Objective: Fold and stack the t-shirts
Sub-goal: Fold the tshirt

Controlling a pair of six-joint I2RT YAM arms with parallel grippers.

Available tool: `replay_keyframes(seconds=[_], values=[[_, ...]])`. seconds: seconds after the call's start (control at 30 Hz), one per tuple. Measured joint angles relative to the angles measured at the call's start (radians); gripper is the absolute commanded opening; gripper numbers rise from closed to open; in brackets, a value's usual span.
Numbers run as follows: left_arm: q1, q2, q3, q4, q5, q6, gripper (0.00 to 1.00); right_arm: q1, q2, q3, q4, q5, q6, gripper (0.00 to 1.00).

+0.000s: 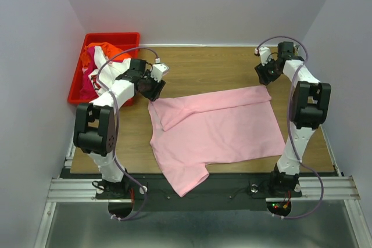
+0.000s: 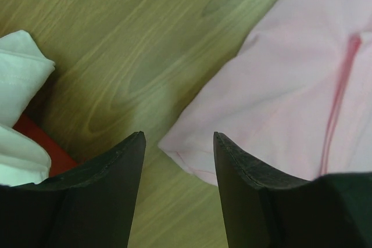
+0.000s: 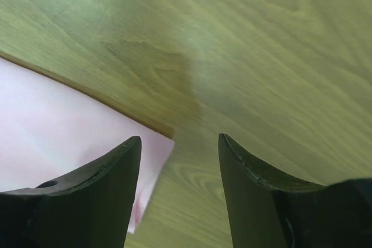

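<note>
A light pink t-shirt [image 1: 221,132] lies spread on the wooden table [image 1: 215,65], its far edge folded over and one sleeve hanging past the near edge. My left gripper [image 1: 154,94] hovers at its far left corner, and my right gripper [image 1: 265,79] at its far right corner. In the left wrist view the left gripper [image 2: 177,142] is open, with the pink t-shirt [image 2: 279,85] corner on the table below the gap. The right gripper [image 3: 179,140] is open too, and the pink t-shirt [image 3: 58,120] corner lies beside its left finger. Neither holds cloth.
A red plastic bin [image 1: 110,35] at the far left holds a heap of white [image 1: 100,62], orange-red [image 1: 88,55] and magenta [image 1: 87,88] shirts. A white shirt [image 2: 20,68] hangs over the bin's edge [image 2: 40,137] close to the left gripper. White walls enclose the table.
</note>
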Motion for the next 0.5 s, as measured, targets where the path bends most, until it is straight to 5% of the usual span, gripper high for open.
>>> replay_keyframes(seconds=[0.2, 0.3, 0.37, 0.4, 0.5], values=[[0.010, 0.109, 0.047, 0.003, -0.018, -0.003, 0.64, 0.013, 0.089, -0.002, -0.024, 0.000, 0.013, 0.62], [0.010, 0.135, 0.058, -0.006, -0.017, -0.002, 0.59, 0.013, 0.092, -0.012, -0.021, 0.000, 0.006, 0.49], [0.010, 0.147, 0.062, -0.014, -0.016, 0.002, 0.41, 0.013, 0.092, -0.016, -0.021, 0.000, 0.002, 0.35], [0.010, 0.150, 0.063, -0.018, -0.016, 0.001, 0.34, 0.013, 0.092, -0.017, -0.021, 0.003, -0.002, 0.16], [0.015, 0.166, 0.072, -0.029, -0.015, 0.010, 0.06, 0.016, 0.092, -0.023, -0.019, 0.023, -0.008, 0.00]])
